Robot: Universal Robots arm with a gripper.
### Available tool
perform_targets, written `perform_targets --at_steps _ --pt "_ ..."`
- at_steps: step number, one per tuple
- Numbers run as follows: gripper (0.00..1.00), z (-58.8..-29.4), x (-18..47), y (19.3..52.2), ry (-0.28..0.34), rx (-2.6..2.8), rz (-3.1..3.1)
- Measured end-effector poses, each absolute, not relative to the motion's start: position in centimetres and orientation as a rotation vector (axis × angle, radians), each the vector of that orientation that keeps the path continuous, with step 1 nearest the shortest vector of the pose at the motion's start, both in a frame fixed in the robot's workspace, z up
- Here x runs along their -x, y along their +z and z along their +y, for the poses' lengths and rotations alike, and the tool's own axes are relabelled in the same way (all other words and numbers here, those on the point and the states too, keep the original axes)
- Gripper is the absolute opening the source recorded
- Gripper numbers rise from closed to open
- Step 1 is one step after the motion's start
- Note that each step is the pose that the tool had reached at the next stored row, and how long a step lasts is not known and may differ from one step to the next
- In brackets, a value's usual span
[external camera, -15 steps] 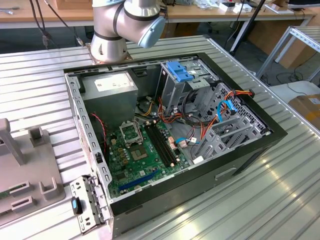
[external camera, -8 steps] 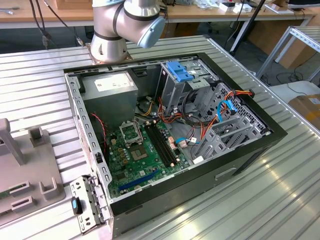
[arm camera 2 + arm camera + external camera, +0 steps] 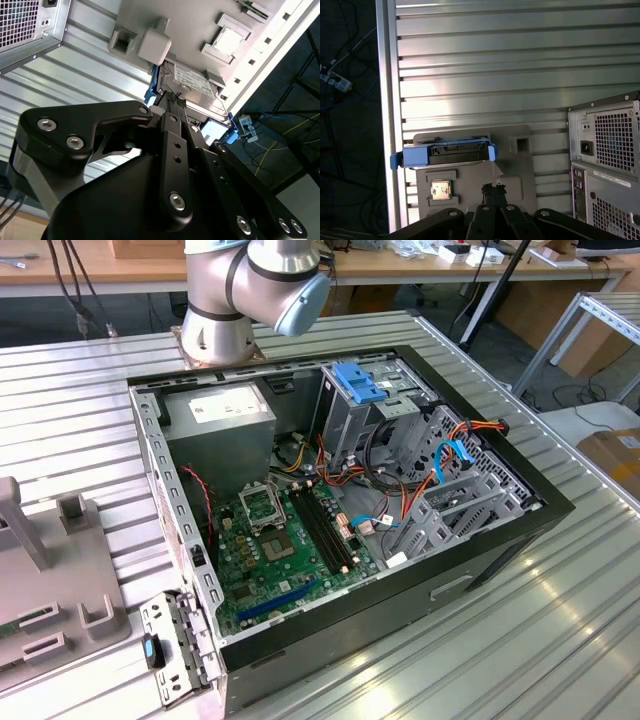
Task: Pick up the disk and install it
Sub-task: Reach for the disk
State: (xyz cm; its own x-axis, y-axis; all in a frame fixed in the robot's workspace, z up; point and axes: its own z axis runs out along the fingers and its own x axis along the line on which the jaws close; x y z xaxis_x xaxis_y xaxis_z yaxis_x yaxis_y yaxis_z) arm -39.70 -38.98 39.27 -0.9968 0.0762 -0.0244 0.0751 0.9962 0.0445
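Observation:
The disk stands on edge in a slot of a grey fixture plate, with blue rails at both ends. In the second wrist view its white label faces the camera. My gripper hovers over the plate a little to one side of the disk, black fingertips pressed together with nothing between them. In the second wrist view the gripper lines up with the disk's near edge, and I cannot tell whether it touches. The open computer case lies on the slatted table.
Inside the case sit a power-supply box, a motherboard, loose cables and a grey drive cage with a blue bracket. The arm's base stands behind the case. A small chip rests on the fixture. The table edge runs close by.

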Motion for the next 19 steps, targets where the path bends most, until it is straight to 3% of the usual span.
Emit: perform_targets --at_steps 19 --pt "0.11 -39.0 41.3 39.3 0.068 -0.118 3.113"
